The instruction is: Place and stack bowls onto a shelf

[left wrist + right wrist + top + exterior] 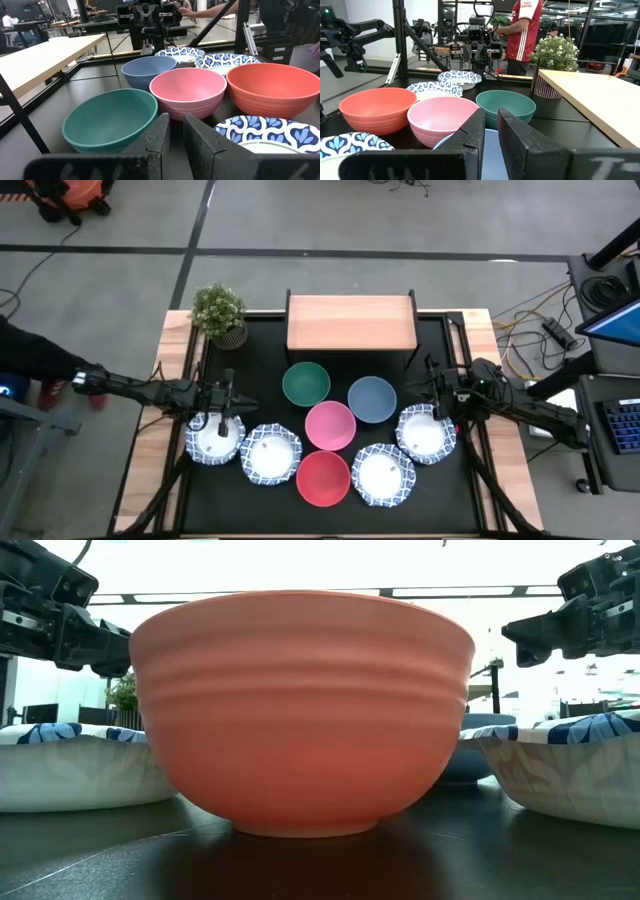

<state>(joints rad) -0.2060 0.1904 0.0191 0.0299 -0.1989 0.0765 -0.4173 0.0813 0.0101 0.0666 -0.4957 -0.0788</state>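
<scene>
1. Bowls sit in a cluster on the black mat in front of the shelf [351,322], none on its wooden top: green bowl [306,384] and blue bowl [372,399] nearest the shelf, pink bowl [330,425] between and just in front of them, red bowl [323,478] nearest the table's front edge.
2. Four patterned-rim white bowls flank them: two on the left [214,439] [270,453], two on the right [384,473] [427,432].
3. Left gripper [224,418] hovers over the leftmost white bowl, holding nothing; its fingers [159,137] stand a narrow slit apart.
4. Right gripper [437,408] hovers at the inner rim of the rightmost white bowl, also empty, its fingers [472,134] likewise nearly together.
5. A potted plant [220,314] stands beside the shelf's left end.
</scene>
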